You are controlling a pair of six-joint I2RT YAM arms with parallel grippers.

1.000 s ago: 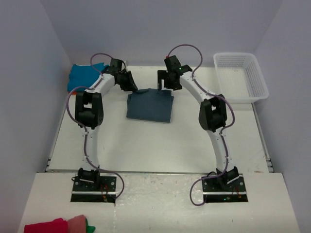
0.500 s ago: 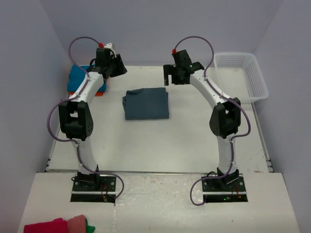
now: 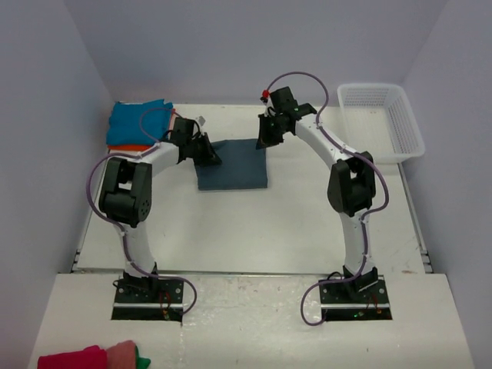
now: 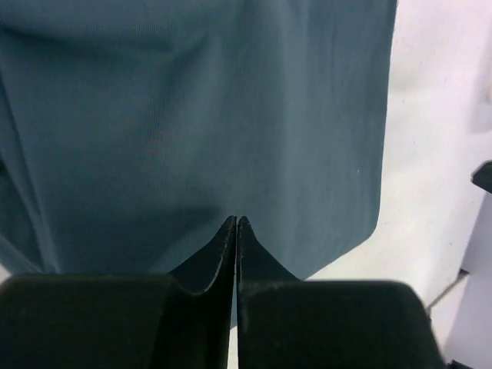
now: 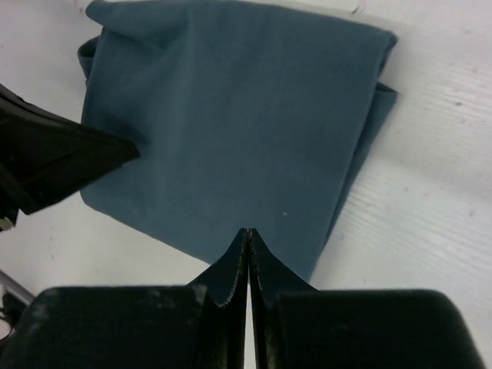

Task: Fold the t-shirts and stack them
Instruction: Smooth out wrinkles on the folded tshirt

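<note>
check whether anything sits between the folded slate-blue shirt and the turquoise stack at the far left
No loose object does. Only the left arm crosses that gap, with its shut left claw at the left edge of the slate-blue shirt. The turquoise shirt lies on the orange shirt.

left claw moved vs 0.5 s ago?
Yes. The left claw has swung right and toward the near edge, from beside the turquoise t-shirt onto the left edge of the slate-blue t-shirt.
</note>
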